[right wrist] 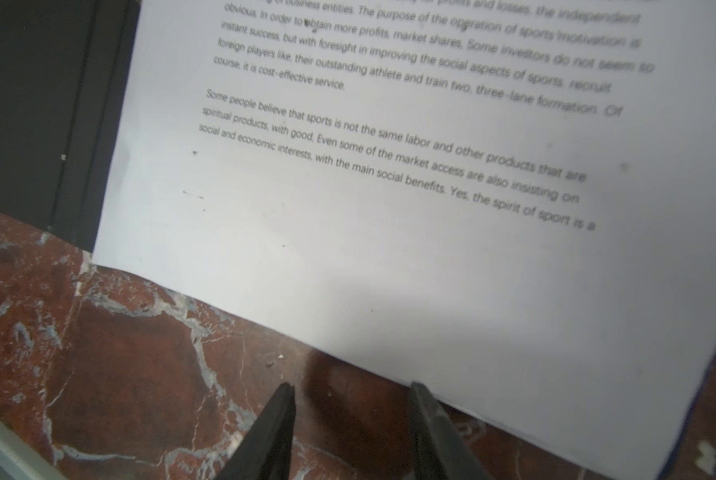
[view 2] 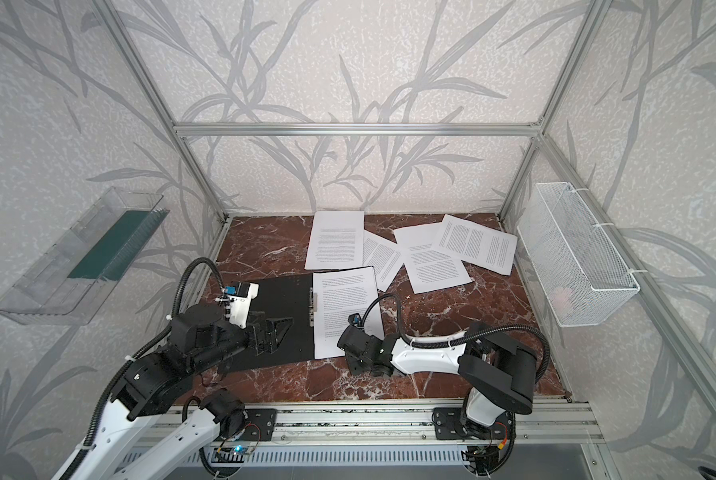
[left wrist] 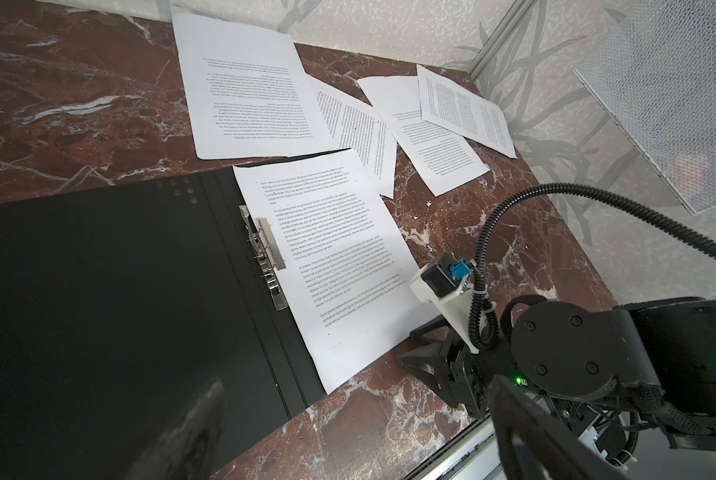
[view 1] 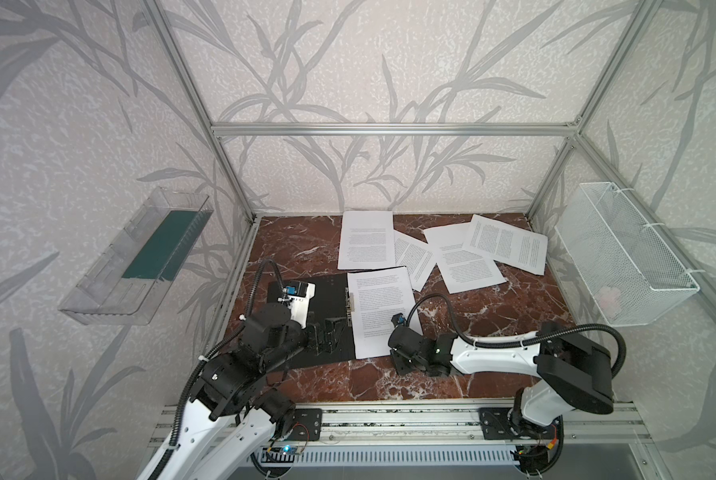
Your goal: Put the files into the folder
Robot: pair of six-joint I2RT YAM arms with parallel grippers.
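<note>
The folder (view 1: 331, 299) (view 2: 281, 299) lies open on the marble table, black inside up, with its metal clip bar (left wrist: 264, 253) at the spine. One printed sheet (view 1: 379, 307) (left wrist: 335, 257) rests on its right half beside the bar. Several more files (view 1: 364, 241) (view 1: 505, 245) lie scattered behind it. My left gripper (view 1: 329, 334) (left wrist: 356, 415) hangs open over the folder's near left part, holding nothing. At the sheet's (right wrist: 389, 270) near edge, my right gripper (view 1: 397, 360) (right wrist: 352, 388) stands open just above the marble, with nothing between its fingers.
A clear plastic tray (view 1: 136, 257) hangs on the left wall and a white wire basket (view 1: 626, 253) on the right wall. An aluminium rail (view 1: 389, 419) runs along the table's front edge. Bare marble (view 1: 493, 332) shows to the right of the folder.
</note>
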